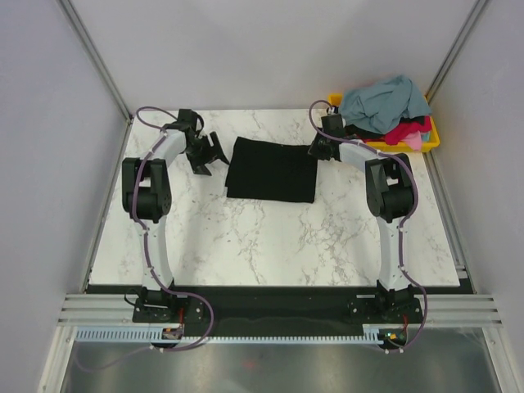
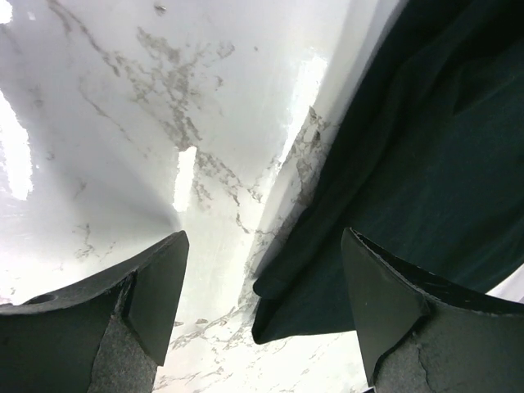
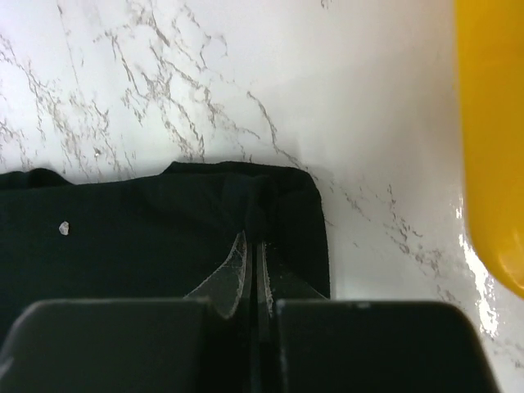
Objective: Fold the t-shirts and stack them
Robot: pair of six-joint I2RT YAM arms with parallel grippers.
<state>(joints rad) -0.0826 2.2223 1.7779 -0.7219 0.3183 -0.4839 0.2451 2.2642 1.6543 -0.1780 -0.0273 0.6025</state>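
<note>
1. The top camera hangs above and behind the arms, well back, looking down and forward over the whole marble table (image 1: 270, 237). The arms' bases (image 1: 155, 304) sit at the bottom of its view.
2. The left wrist camera rides on the left gripper (image 2: 264, 237). It looks out between its own fingers, close over the tabletop, at the left edge of the black t-shirt (image 2: 426, 164).
3. The right wrist camera rides on the right gripper (image 3: 252, 246), very near the cloth. It faces the shirt's far right corner, and the yellow bin (image 3: 491, 123) is at its right edge.
4. All three views share the black t-shirt. The top and right wrist views also share the bin.
</note>
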